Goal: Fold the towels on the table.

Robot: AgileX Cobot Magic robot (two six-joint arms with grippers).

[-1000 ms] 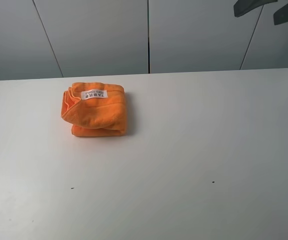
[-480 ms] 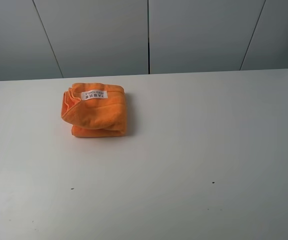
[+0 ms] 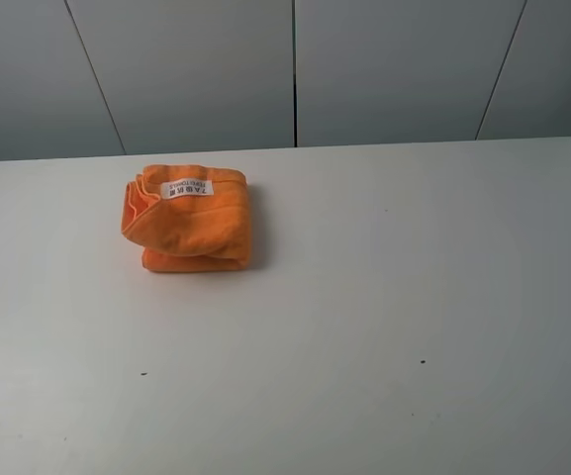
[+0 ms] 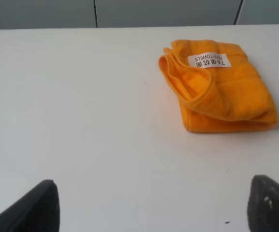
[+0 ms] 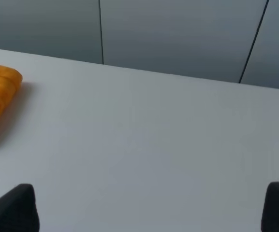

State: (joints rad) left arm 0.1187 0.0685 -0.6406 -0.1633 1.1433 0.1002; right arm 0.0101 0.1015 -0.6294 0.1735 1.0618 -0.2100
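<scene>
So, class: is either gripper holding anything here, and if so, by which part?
Nothing is held. The left gripper and right gripper are both open, and the folded orange towel lies untouched on the table.

A wall of plain grey panels [image 3: 196,69] fills the top of the frame behind the worktop. Thin dark seams [image 3: 294,69] split it: one runs straight down near the middle, others slant at the upper left and upper right. The light is soft and even, casting only faint shadows.
</scene>
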